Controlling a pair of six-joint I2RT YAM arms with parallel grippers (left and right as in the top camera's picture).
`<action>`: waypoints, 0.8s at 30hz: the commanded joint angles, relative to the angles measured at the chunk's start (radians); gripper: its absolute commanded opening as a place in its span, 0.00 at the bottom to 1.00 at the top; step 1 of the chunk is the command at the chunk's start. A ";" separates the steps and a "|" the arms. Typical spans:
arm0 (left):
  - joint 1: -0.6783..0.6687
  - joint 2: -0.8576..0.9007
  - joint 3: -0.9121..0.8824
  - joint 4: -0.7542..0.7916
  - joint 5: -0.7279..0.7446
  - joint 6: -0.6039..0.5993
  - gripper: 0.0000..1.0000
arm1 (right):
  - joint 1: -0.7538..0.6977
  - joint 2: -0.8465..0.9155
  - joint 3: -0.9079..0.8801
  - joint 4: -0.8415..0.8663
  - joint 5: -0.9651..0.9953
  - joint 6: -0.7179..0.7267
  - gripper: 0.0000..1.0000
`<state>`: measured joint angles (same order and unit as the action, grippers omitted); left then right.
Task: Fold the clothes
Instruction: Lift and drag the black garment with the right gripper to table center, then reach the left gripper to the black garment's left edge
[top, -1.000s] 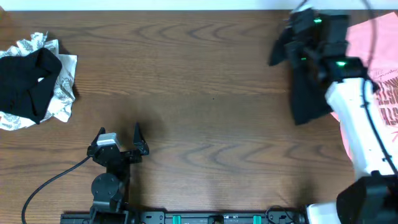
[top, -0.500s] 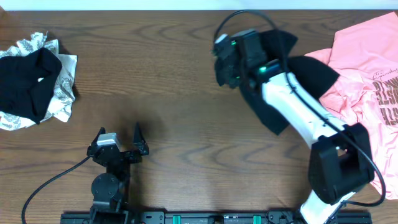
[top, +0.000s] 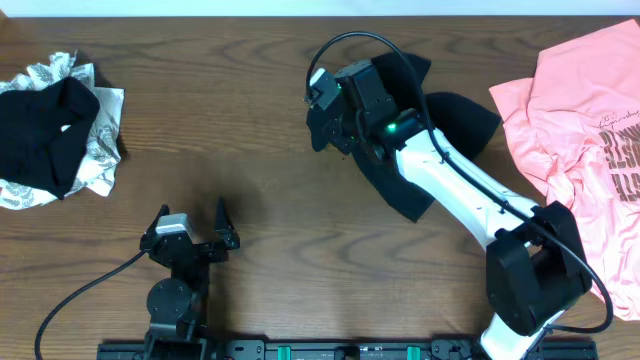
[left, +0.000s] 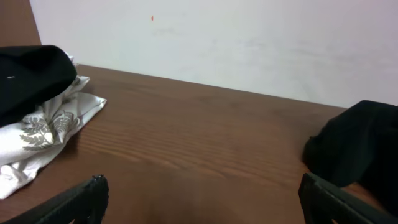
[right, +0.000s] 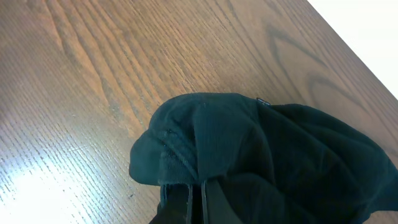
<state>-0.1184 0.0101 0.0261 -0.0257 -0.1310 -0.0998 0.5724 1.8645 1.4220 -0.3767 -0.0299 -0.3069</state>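
Note:
My right gripper (top: 335, 125) is shut on a bunched edge of the plain black shirt (top: 452, 115), up at the table's far middle. The shirt trails right and down beneath the white arm. In the right wrist view the dark fabric (right: 261, 143) bulges over the shut fingers (right: 205, 202). A salmon-pink printed tee (top: 575, 130) lies spread at the right edge. At the far left a second black garment (top: 45, 130) rests on a white-grey patterned piece (top: 100, 150). My left gripper (top: 195, 232) stands open and empty near the front; in its own view (left: 202, 199) bare wood lies between the fingers.
The table's far edge meets a white wall (left: 249, 43). A black cable (top: 80, 290) runs from the left arm toward the front left. The right arm's base (top: 530, 290) sits at the front right, next to the pink tee.
The right arm has swung left across the table, dragging the black shirt off the pink tee from the far right to the far middle. The left arm has not moved.

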 joint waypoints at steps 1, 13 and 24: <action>0.005 -0.005 -0.022 -0.034 -0.011 0.013 0.98 | 0.005 -0.001 0.016 0.004 -0.005 0.023 0.01; 0.004 0.060 0.037 -0.033 0.324 -0.007 0.98 | 0.005 -0.001 0.016 0.011 -0.005 0.049 0.01; -0.077 0.607 0.326 -0.115 0.404 0.121 0.98 | 0.005 -0.001 0.016 0.034 -0.005 0.085 0.01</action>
<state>-0.1535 0.5053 0.2634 -0.1539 0.2352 -0.0677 0.5724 1.8645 1.4220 -0.3477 -0.0299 -0.2626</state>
